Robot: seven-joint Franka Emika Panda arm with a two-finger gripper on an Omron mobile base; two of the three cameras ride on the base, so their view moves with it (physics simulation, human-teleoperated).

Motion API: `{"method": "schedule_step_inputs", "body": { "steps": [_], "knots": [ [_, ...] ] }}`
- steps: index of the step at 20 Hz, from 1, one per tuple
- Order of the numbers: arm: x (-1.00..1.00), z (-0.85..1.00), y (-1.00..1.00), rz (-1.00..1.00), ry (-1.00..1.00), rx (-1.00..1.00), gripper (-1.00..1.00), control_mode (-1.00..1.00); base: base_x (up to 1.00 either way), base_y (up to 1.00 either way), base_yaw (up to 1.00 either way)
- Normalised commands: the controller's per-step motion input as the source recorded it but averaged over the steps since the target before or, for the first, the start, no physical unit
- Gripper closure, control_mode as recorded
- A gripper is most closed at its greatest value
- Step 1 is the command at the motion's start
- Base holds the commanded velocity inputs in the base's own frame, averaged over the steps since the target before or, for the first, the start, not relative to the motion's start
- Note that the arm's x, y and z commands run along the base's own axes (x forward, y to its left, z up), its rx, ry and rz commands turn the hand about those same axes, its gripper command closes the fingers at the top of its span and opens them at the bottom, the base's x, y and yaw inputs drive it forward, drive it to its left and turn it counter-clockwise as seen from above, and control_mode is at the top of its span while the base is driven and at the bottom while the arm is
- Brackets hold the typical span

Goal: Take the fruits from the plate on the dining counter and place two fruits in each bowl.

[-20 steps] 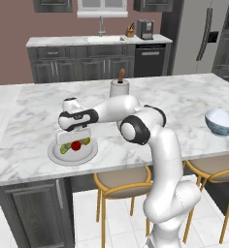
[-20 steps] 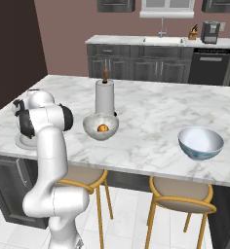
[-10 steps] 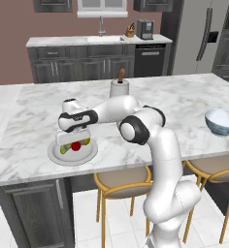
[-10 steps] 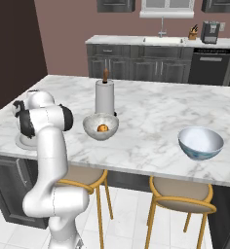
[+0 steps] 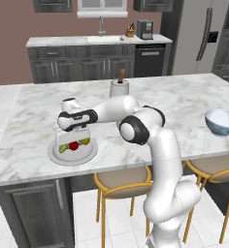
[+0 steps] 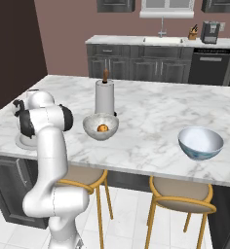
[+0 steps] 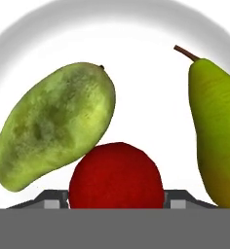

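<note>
The round red fruit (image 7: 116, 175) is being pinched between the hand's (image 7: 116, 200) fingertips on the plate (image 5: 56, 156). No writing is being seen.

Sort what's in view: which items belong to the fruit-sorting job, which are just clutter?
Job: plate, green mango, red fruit, pear, orange fruit in the speckled bowl, blue bowl, dining counter, gripper.

Clutter: paper towel roll, stools, coffee maker, fridge.
</note>
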Motion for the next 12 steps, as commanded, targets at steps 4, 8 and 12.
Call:
{"method": "schedule_step_inputs", "body": {
  "steps": [4,8,12],
  "knots": [
    [0.00,0.00,0.00,0.00,0.00,0.00,1.00,-1.00,0.00,0.00,0.00],
    [0.00,-0.01,0.00,0.00,0.00,0.00,1.00,-1.00,0.00,0.00,0.00],
    [0.00,0.00,0.00,0.00,0.00,0.00,1.00,-1.00,0.00,0.00,0.00]
  ]
}}
